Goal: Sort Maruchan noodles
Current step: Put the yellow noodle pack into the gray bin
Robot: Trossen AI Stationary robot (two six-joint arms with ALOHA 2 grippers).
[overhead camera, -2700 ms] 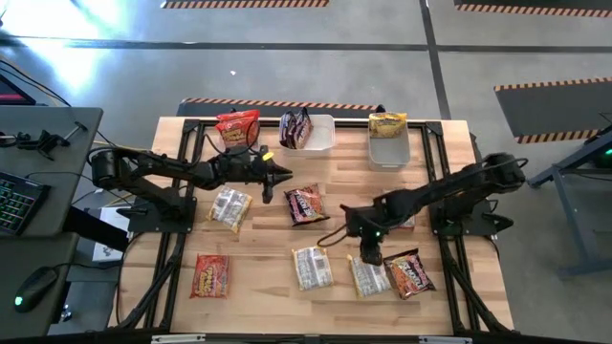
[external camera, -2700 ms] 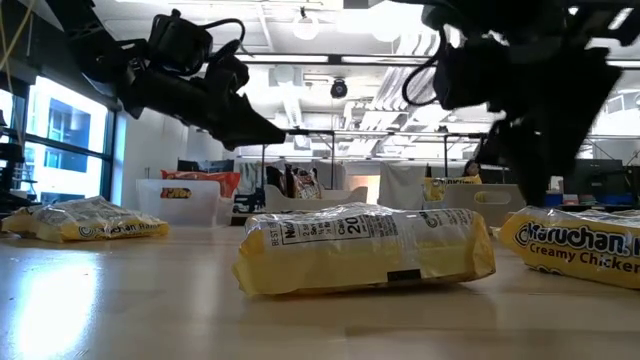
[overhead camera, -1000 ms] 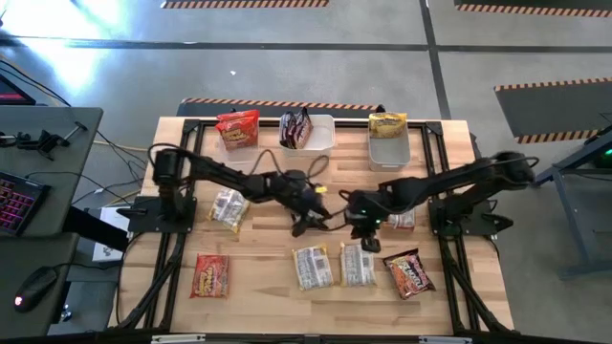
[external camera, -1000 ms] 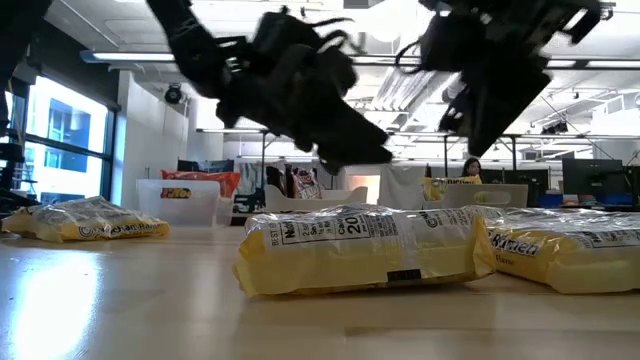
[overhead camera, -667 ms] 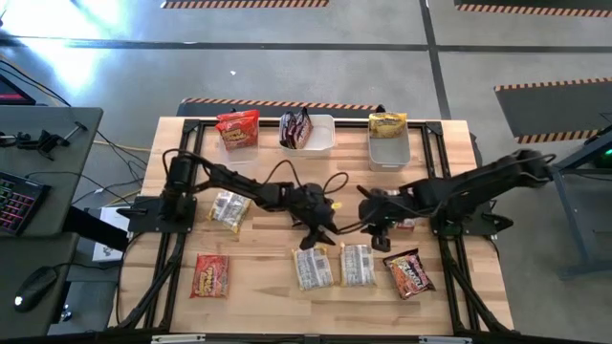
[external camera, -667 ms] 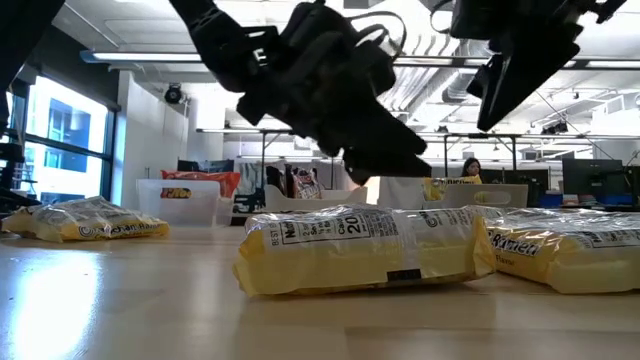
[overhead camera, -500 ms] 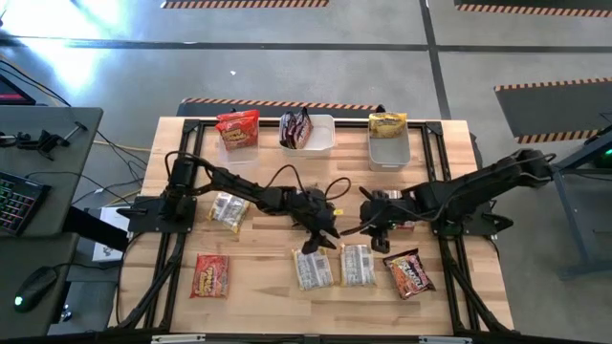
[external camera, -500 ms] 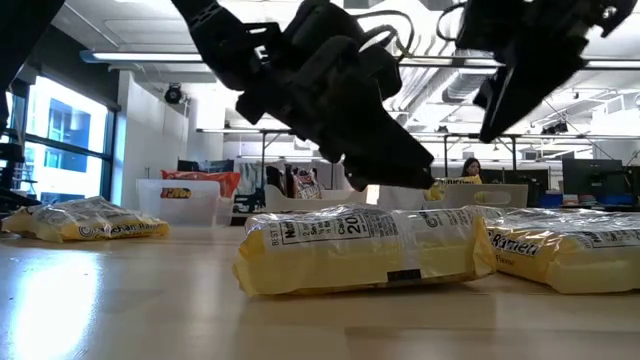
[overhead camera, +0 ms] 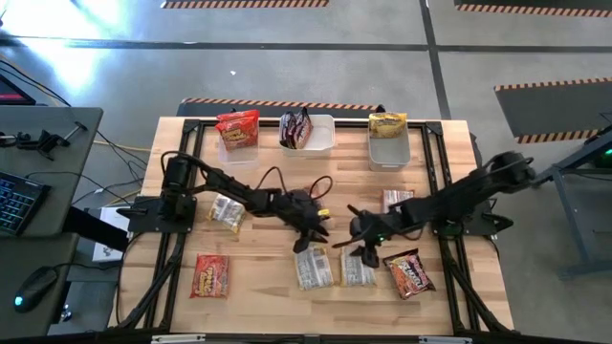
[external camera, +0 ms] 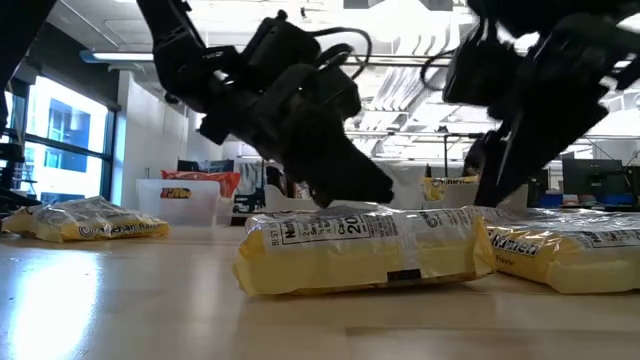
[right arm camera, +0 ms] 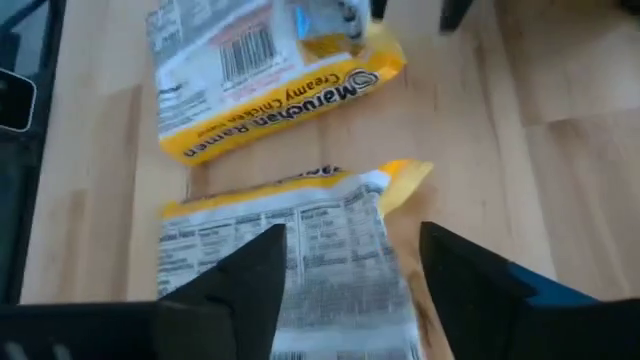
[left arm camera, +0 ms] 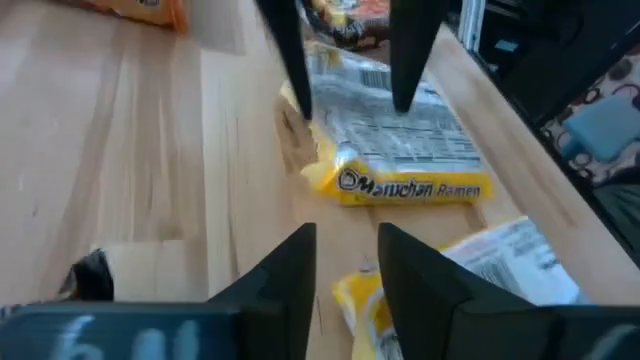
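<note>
The Maruchan noodles lay scattered over the wooden table [overhead camera: 258,272], and two yellow packets sat side by side near its front edge: one yellow packet [overhead camera: 315,267] and its neighbour [overhead camera: 358,268] just beside it. The left gripper [overhead camera: 318,229] hung just behind the first of these, its fingers [left arm camera: 290,268] standing a narrow gap apart with nothing between them. The right gripper [overhead camera: 366,256] hovered over the neighbour, its fingers [right arm camera: 245,275] spread wide and empty above the packet's printed back. Beside that pair lay a red-orange packet [overhead camera: 409,273]; another red-orange packet [overhead camera: 210,276] lay well apart toward the table's left front. A pale packet [overhead camera: 228,211] rested under the left arm, and one more [overhead camera: 397,201] behind the right arm. Along the table's far edge stood three clear tubs [overhead camera: 320,137] holding red, dark and yellow packets.
</note>
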